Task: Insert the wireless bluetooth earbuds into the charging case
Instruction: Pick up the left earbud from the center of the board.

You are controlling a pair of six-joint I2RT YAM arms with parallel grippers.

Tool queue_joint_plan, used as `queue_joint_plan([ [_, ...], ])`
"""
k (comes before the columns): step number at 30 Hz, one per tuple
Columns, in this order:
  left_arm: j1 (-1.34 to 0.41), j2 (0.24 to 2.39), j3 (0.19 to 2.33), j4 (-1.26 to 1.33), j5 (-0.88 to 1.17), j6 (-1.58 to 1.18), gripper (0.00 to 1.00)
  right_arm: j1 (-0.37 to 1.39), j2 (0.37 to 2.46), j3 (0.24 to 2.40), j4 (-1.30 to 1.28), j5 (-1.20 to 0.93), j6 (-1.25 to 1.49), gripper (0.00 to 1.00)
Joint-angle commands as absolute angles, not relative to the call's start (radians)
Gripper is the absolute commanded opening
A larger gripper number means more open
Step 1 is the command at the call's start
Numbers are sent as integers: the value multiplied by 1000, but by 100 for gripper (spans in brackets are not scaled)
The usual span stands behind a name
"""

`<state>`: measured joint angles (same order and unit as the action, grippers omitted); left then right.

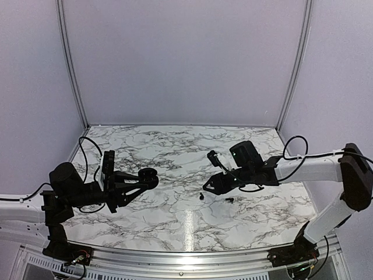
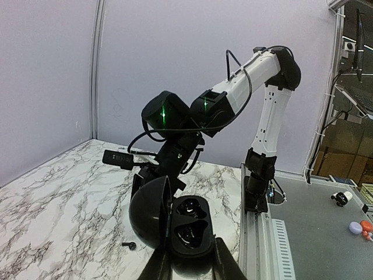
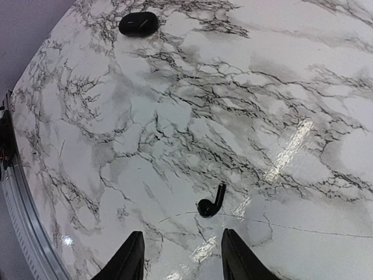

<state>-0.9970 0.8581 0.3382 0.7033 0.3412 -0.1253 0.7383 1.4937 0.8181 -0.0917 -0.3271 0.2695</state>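
At the right gripper (image 3: 180,261): released, spread, holding nothing. Just ahead, slightly off-centre of the gap: one earbud (image 3: 211,202) flat on the table (image 3: 245,105), bud end nearest, stem slanting away and to the right in the wrist view (askew to the fingers, so probably wanting a wrist turn). Plainly the nearer arm for this pick. Close by, a second earbud (image 1: 229,200). Well apart, at the left gripper (image 2: 189,269): clamped on the case (image 2: 187,230), lid (image 2: 148,213) swung open. Wells glossy, filled or not impossible to tell. Far off, a dark oval (image 3: 139,23), unidentified.
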Motion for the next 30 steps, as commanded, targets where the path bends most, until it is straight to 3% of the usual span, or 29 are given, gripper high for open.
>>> queue_joint_plan([
  [1, -1002, 860, 330, 706, 330, -107, 0, 764, 1544, 824, -100, -212, 299, 50],
  [3, -1002, 859, 331, 706, 328, -106, 0, 787, 1575, 836, -102, -154, 301, 59],
  [5, -1002, 860, 330, 706, 327, -109, 0, 811, 1607, 851, -107, -87, 301, 62],
  [22, -1002, 825, 324, 704, 289, -113, 0, 897, 1768, 980, -222, 175, 268, 59],
  [30, -1002, 836, 328, 704, 287, -106, 0, 899, 1764, 960, -218, 153, 248, 58],
])
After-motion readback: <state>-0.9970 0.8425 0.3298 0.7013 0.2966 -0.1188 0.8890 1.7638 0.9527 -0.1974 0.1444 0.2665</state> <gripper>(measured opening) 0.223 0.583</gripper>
